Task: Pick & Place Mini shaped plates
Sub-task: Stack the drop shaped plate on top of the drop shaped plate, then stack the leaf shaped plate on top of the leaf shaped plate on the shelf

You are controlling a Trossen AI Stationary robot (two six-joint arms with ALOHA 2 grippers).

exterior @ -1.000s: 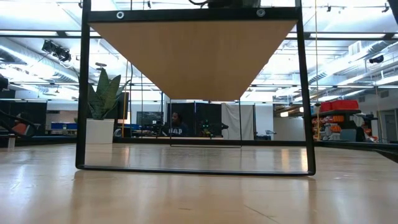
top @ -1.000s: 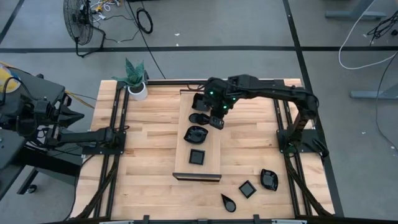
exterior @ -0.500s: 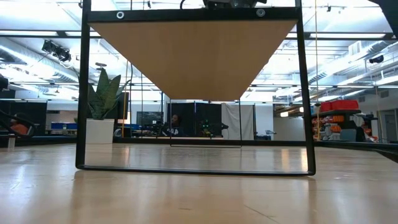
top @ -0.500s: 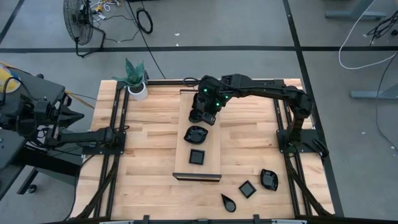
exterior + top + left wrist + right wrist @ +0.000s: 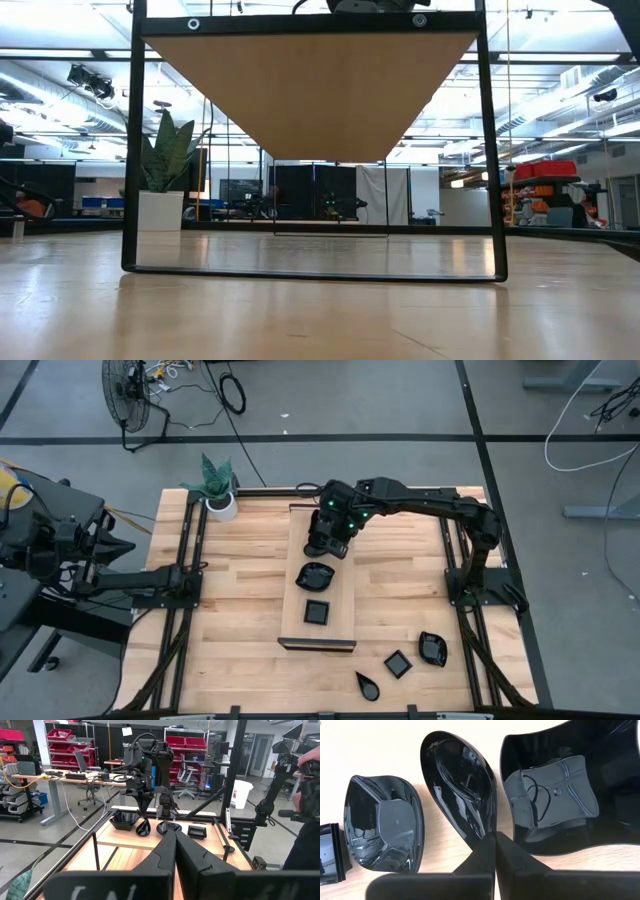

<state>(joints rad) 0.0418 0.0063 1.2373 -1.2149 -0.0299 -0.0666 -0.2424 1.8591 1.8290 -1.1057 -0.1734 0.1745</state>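
Observation:
A long pale wooden board (image 5: 300,630) holds black mini plates: a big square dish (image 5: 560,785), a wavy-rimmed bowl (image 5: 314,574) and a small square plate (image 5: 317,612). My right gripper (image 5: 495,836) is shut and points down over the board's far part (image 5: 328,546), its tips at a teardrop plate's narrow end. My left gripper (image 5: 175,837) is shut and empty at the table's left edge (image 5: 186,573). My right gripper's shut fingertips (image 5: 501,842) stand at the teardrop plate's narrow end (image 5: 485,826), coming from above. They hold it. The plate is tilted with its round end down.
Three more black plates lie on the table's near right: a teardrop (image 5: 367,686), a square (image 5: 398,663) and a bowl (image 5: 432,649). A white pot with a green plant (image 5: 220,500) stands at the far left corner. A person (image 5: 307,795) stands beyond the table.
My right gripper has gone toward the table's left edge, from the board's right edge to above the board, with the teardrop plate, and has then kept still. The other plates on the board and table lie where they were.

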